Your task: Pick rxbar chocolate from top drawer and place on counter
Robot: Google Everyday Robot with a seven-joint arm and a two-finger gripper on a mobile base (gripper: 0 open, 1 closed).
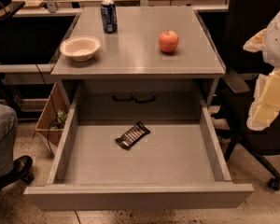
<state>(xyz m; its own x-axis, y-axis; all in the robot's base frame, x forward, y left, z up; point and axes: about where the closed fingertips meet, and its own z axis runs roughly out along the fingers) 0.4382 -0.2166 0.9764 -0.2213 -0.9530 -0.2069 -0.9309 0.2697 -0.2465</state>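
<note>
The rxbar chocolate [132, 135] lies flat and slanted on the bottom of the top drawer [177, 162], left of its middle and toward the back. The drawer is pulled fully out below the counter [135, 55]. My gripper [267, 99] is a pale yellow and white shape at the right edge of the view. It is raised to the right of the drawer, well apart from the bar and outside the drawer's right wall. It holds nothing that I can see.
On the counter stand a red apple [169, 41], a white bowl [80, 47] and a blue can [108, 16]. A panel with two black handles [134, 97] is behind the drawer. A black office chair [256, 125] is at the right. A person's leg and shoe [4, 153] are at the left.
</note>
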